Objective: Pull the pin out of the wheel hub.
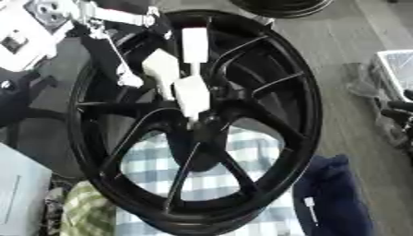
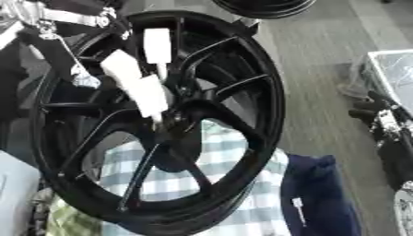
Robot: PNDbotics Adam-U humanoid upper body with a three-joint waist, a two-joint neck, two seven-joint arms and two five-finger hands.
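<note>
A large black spoked wheel stands tilted in the middle of both views, with its hub at the centre. My left hand, with black fingers, comes in from the upper left over the spokes. Its fingertips are up and to the left of the hub. A thin pale stub, the pin, shows just below a white block by the hub, with no fingers pinched on it. The pin's white head is not hidden by the fingers. A dark hand-like shape, my right hand, shows at the right edge, well away from the wheel.
A blue-and-white checked cloth lies under the wheel, with a green checked cloth at the lower left and a navy fabric bundle at the lower right. A second black wheel lies beyond. A clear bin stands at the right.
</note>
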